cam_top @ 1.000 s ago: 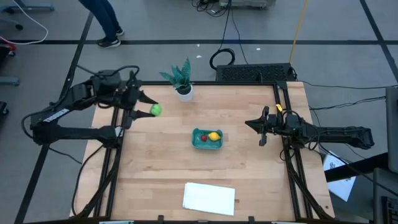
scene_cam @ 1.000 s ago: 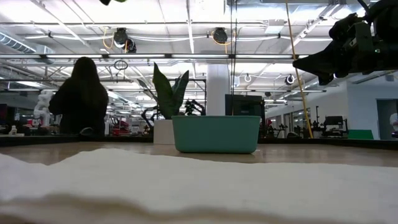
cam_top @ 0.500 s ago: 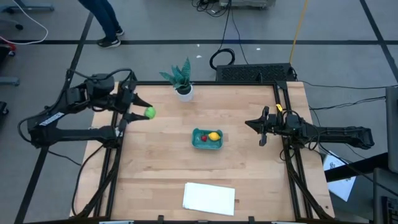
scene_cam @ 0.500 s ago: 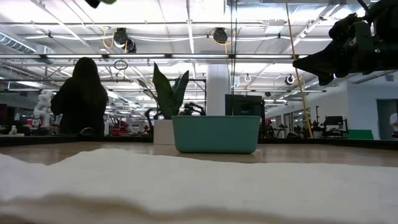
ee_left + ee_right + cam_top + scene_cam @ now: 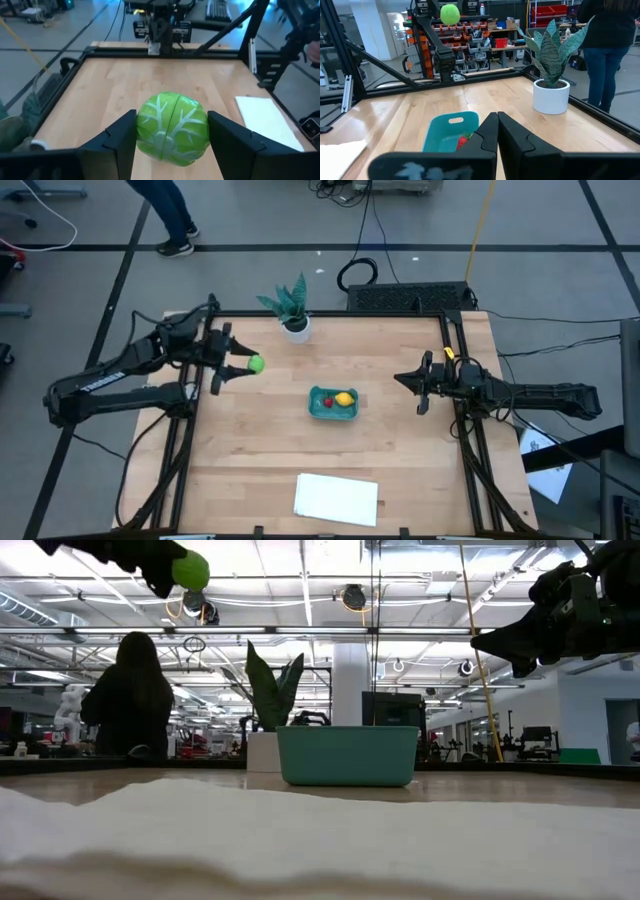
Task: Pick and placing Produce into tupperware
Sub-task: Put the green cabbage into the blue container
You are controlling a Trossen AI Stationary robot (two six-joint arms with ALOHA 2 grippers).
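Left pincer (image 5: 172, 145) grasps green ball (image 5: 172, 129); tupperware (image 5: 347, 755) wall hides its contents.

We see bare wood between the left gripper (image 5: 243, 364) and the tupperware (image 5: 333, 404); the potted plant (image 5: 290, 307) stands at its eleven o'clock.

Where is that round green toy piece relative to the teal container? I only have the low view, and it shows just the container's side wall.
Observer: The left gripper holds the round green toy piece above the wooden table, apart from the teal plastic container, on its left-arm side.
Operator: What's inside the container?
Observer: A red strawberry-like piece and a yellow lemon-like piece.
Operator: And the right arm?
Observer: Its right gripper waits, shut and empty, beside the container.
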